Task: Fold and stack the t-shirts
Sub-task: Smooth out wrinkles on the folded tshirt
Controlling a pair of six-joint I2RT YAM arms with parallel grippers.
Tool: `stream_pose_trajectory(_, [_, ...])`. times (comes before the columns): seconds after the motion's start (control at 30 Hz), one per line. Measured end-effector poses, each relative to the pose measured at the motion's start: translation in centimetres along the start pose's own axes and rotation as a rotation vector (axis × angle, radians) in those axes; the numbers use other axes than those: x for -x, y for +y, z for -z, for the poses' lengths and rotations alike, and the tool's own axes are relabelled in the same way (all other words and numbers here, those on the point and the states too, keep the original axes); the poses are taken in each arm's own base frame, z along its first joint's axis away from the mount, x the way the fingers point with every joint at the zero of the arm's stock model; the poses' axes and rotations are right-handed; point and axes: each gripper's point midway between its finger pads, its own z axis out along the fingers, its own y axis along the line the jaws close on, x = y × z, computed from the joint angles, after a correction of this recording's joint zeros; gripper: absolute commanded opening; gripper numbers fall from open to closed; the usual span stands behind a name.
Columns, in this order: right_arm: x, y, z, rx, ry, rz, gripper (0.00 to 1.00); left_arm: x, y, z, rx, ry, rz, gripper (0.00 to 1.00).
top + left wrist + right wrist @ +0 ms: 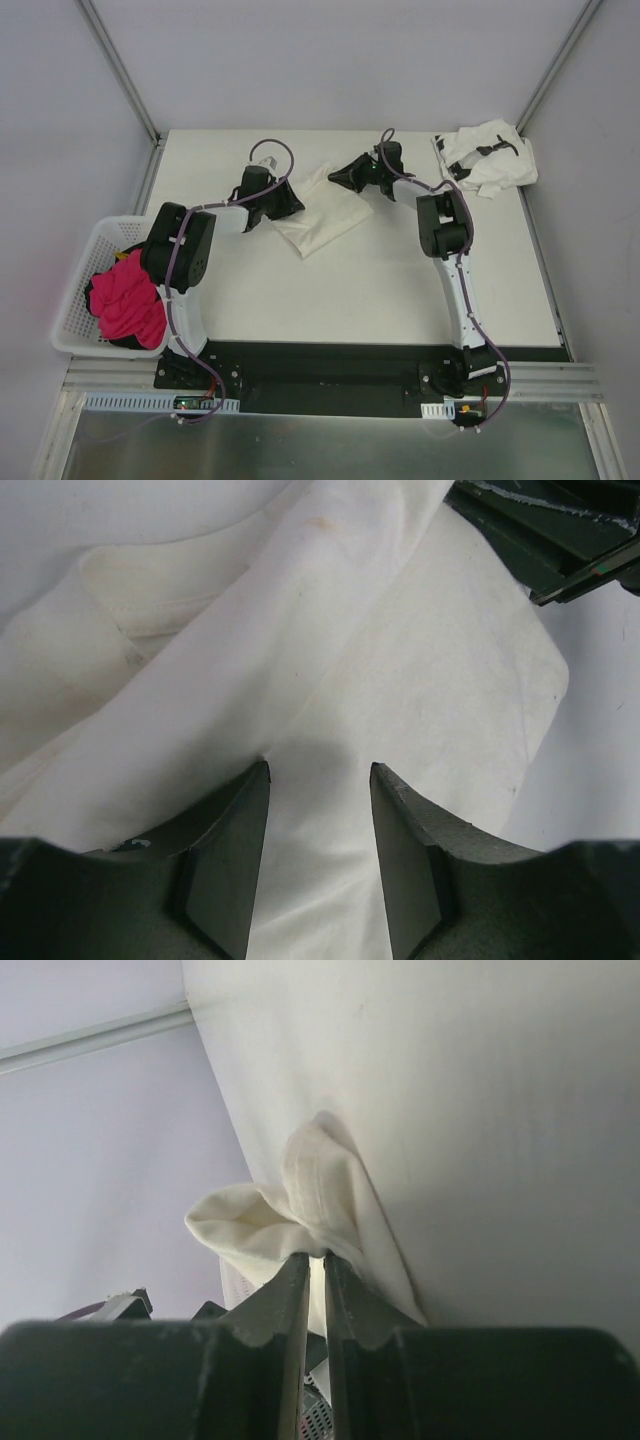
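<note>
Right wrist: t-shirt (305, 1195) edge in hand (317, 1258)

The flat white rectangular surface (350, 290) carries two cloth items. A plain cream-white t-shirt (325, 215) lies in a loosely folded, rough diamond shape at the upper centre of the frame. A crumpled white t-shirt with black printed marks (490, 160) sits in the surface's upper right corner, well apart from it.
</note>
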Motion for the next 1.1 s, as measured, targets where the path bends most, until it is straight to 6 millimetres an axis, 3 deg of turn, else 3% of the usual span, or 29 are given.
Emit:
stream_pose_trajectory(0.17, [1.4, -0.4, 0.9, -0.027, -0.037, 0.006, 0.14, -0.4, 0.2, 0.4, 0.002, 0.000, 0.000, 0.44])
stream_pose_trajectory(0.37, [1.7, 0.2, 2.0, -0.044, -0.045, 0.025, 0.17, -0.3, 0.0, 0.9, 0.002, -0.006, -0.002, 0.45])
stream_pose_trajectory(0.5, [0.5, 2.1, 3.5, -0.040, -0.038, 0.058, 0.19, 0.0, -0.3, 1.1, -0.001, -0.011, -0.004, 0.45])
stream_pose_trajectory(0.63, [-1.4, 5.5, 4.0, 0.012, -0.015, 0.116, 0.20, 0.5, -0.7, 1.3, -0.008, -0.022, -0.010, 0.45])
stream_pose_trajectory(0.73, [-3.6, 7.1, 3.2, 0.053, 0.027, 0.152, 0.20, 1.5, -1.2, 1.3, -0.018, -0.041, -0.020, 0.45])
stream_pose_trajectory(0.87, [-6.6, 7.1, 1.2, 0.063, 0.098, 0.157, 0.20, 3.7, -1.8, 1.5, -0.034, -0.083, -0.024, 0.45])
stream_pose_trajectory(1.0, [-8.7, 5.1, -1.0, 0.046, 0.158, 0.124, 0.20, 5.5, -1.6, 1.5, -0.036, -0.117, -0.020, 0.45])
stream_pose_trajectory(1.1, [-9.2, 3.0, -2.1, 0.020, 0.177, 0.077, 0.20, 5.7, -1.0, 1.2, -0.028, -0.117, -0.012, 0.45])
